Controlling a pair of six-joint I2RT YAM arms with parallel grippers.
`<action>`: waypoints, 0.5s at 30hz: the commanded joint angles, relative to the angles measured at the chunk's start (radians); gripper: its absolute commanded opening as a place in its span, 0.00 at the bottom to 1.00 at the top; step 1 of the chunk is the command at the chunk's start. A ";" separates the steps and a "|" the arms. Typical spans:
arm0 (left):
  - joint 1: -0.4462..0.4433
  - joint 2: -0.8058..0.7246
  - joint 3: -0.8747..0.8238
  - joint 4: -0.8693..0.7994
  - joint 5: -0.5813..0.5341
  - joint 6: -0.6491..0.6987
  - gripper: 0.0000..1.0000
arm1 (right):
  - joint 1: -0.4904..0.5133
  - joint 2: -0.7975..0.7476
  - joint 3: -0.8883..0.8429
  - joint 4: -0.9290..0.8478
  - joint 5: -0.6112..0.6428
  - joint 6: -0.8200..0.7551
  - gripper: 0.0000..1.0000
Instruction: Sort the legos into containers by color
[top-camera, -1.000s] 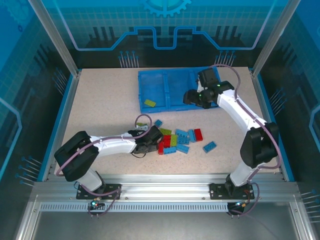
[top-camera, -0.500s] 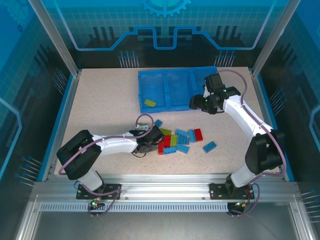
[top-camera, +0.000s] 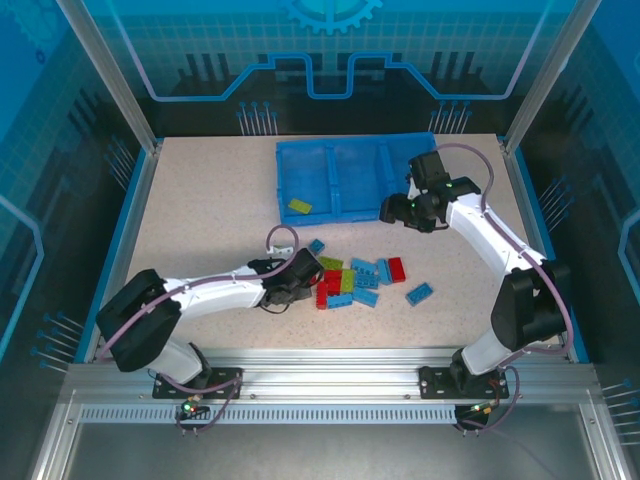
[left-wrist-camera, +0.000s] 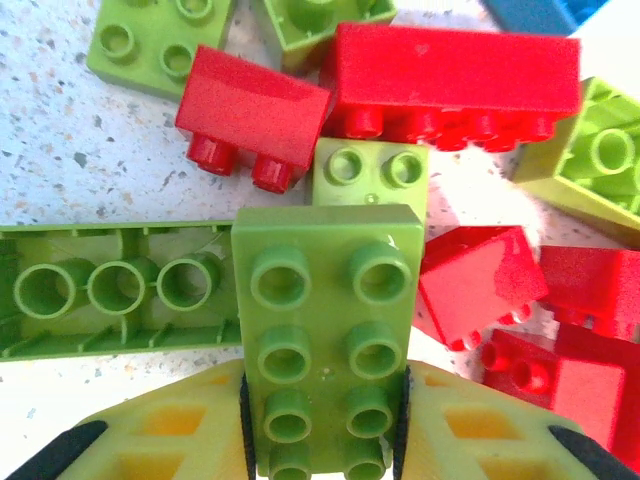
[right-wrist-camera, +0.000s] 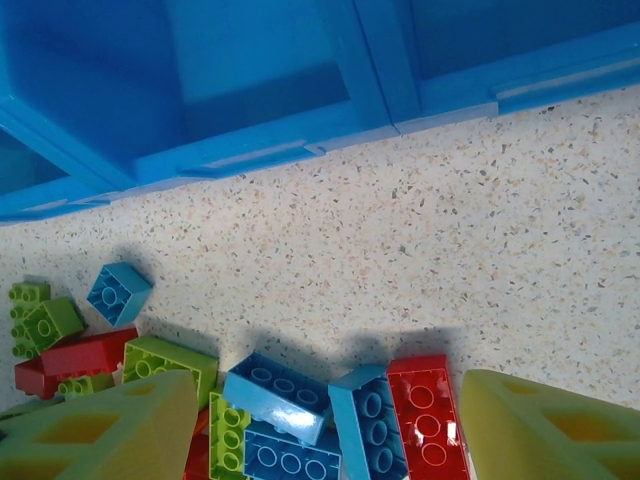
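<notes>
Left gripper (left-wrist-camera: 322, 430) squeezes a green brick (left-wrist-camera: 325, 290) at the pile of legos (top-camera: 355, 278) on the worktop (top-camera: 200, 200). Farther back, the right gripper (top-camera: 392, 211) hangs wide open, holding nothing, just beside the blue tray (top-camera: 350, 175). A second green brick (top-camera: 299, 207) lies in its left box.

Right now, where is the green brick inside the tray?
Top view: the green brick lies in the blue tray, left compartment, near the front wall.
</notes>
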 joint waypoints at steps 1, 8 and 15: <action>-0.010 -0.064 0.015 -0.083 -0.042 0.012 0.37 | 0.025 -0.015 -0.012 0.006 0.015 -0.020 0.71; 0.030 -0.195 0.069 -0.127 -0.129 0.108 0.39 | 0.058 -0.018 -0.030 0.029 0.030 -0.012 0.71; 0.229 -0.102 0.246 -0.021 0.014 0.380 0.39 | 0.106 -0.006 -0.032 0.046 0.021 -0.024 0.72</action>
